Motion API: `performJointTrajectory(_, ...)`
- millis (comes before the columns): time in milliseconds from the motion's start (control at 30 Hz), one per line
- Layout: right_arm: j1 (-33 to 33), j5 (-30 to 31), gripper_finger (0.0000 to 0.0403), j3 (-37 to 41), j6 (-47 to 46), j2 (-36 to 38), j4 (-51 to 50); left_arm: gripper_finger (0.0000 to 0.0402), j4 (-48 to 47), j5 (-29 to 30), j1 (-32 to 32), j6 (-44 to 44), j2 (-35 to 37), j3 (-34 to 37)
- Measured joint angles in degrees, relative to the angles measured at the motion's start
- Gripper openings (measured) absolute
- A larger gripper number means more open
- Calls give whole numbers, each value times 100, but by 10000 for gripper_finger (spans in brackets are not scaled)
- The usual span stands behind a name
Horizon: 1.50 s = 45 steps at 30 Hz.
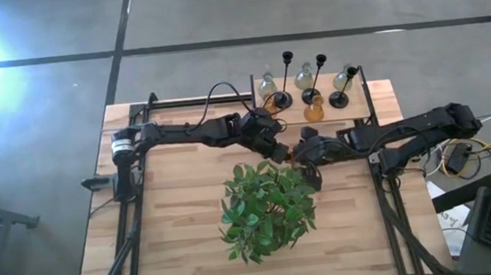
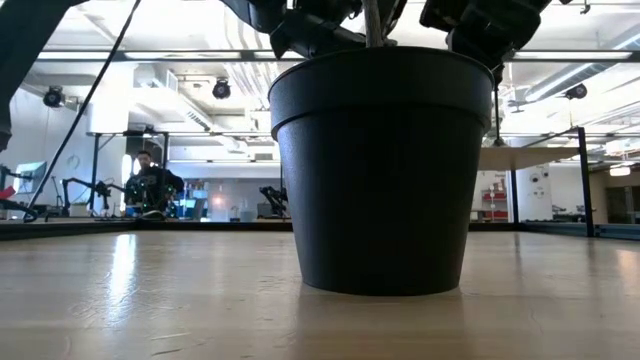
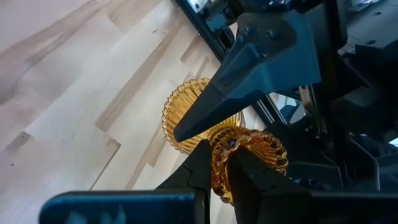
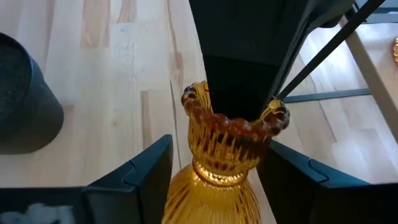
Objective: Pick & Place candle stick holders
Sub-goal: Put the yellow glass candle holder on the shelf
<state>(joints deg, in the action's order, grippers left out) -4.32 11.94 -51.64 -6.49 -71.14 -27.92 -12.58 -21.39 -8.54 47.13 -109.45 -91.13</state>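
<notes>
In the low view the black plant pot (image 2: 380, 170) blocks the middle of the surface (image 2: 150, 300); the grippers above it are cut off by the top edge, and no candle stick holder shows there. From overhead, the amber holder (image 1: 290, 154) between the two grippers is almost wholly covered by them and too small to make out. The left wrist view hides part of its ribbed rim (image 3: 249, 155) behind dark fingers (image 3: 205, 168). The right wrist view cuts off its bulb (image 4: 205, 199) at the edge. A distant person (image 2: 150, 180) is blurred.
</notes>
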Motion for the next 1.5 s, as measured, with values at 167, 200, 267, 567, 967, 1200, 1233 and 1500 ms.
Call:
performJointTrajectory(167,0,84,176,-42,-229,-33,-4,33,17,2,0,2,2,0)
performJointTrajectory(200,0,122,163,-45,-282,-18,1,33,17,12,0,1,6,0)
performJointTrajectory(267,11,137,133,-45,-367,37,2,33,39,45,2,-24,9,0)
performJointTrajectory(567,10,120,118,-47,-719,273,-99,33,140,27,2,-36,20,9)
performJointTrajectory(967,-167,1097,118,-39,-2080,1548,-1301,196,-640,380,14,-793,195,58)
performJointTrajectory(1200,-614,2124,118,35,-3133,2622,-2373,208,-896,1949,104,-1317,1043,719)
performJointTrajectory(1233,-711,2302,118,62,-3371,2749,-2588,208,-747,2255,129,-1361,1299,971)
performJointTrajectory(1500,-1647,4423,118,699,-4772,3536,-2881,208,2028,4362,260,-1259,3334,4025)
